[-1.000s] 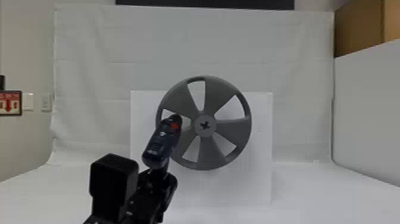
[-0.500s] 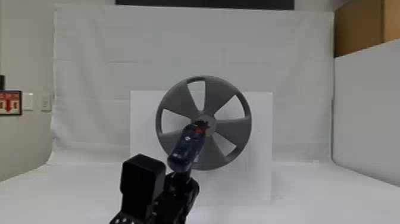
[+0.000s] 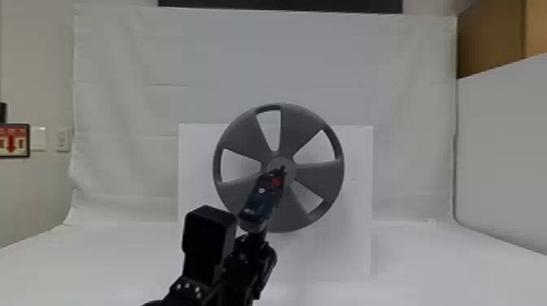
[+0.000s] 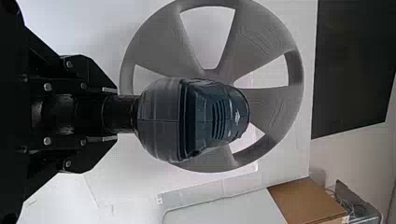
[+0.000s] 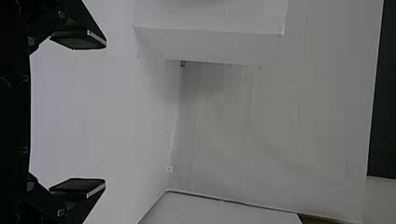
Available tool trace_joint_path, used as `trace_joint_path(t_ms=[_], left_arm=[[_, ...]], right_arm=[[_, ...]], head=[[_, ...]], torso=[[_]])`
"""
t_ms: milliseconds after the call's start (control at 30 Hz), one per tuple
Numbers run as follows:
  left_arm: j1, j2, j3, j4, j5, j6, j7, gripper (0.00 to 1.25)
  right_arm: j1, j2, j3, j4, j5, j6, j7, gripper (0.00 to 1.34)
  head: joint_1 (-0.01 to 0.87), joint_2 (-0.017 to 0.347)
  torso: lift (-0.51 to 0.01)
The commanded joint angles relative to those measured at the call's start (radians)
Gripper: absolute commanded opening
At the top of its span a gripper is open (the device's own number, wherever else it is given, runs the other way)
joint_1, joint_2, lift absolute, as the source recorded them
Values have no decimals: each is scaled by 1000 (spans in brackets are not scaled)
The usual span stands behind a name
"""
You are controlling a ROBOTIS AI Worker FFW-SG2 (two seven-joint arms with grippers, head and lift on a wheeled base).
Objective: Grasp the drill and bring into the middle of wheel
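Drill [image 3: 260, 201] is pointing its nose [image 3: 281, 171] toward the middle [image 3: 281, 161] of the wheel [image 3: 319, 177]; left gripper [image 4: 109, 114] is clasping its handle [image 4: 123, 114].

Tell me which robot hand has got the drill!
The left gripper has it: its fingers are closed around the handle of the drill. The right gripper is different, with its fingers wide apart and nothing between them.
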Motion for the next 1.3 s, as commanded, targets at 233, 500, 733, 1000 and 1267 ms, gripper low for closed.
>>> trace_joint_path(t_ms=[233, 500, 733, 1000, 1267], left_arm=[[-32, -16, -9, 62, -7, -6, -1, 25], [-44, -24, -8, 85, -16, -10, -1, 25], [-57, -32, -5, 106, -25, -16, -1, 25], [-70, -36, -9, 131, -28, -19, -1, 25], [-72, -39, -9, 137, -35, -22, 0, 25]], right_arm=[[-1, -2, 6, 2, 1, 1, 0, 1098], [0, -2, 9, 3, 1, 1, 0, 1098], [0, -5, 14, 3, 1, 4, 0, 1098], [2, -8, 15, 3, 0, 7, 0, 1098], [4, -8, 15, 3, 1, 7, 0, 1098]], head=[[0, 0], [0, 0], [0, 0], [0, 0], [0, 0]], torso=[[-406], [-406], [-406], [-406], [-406]])
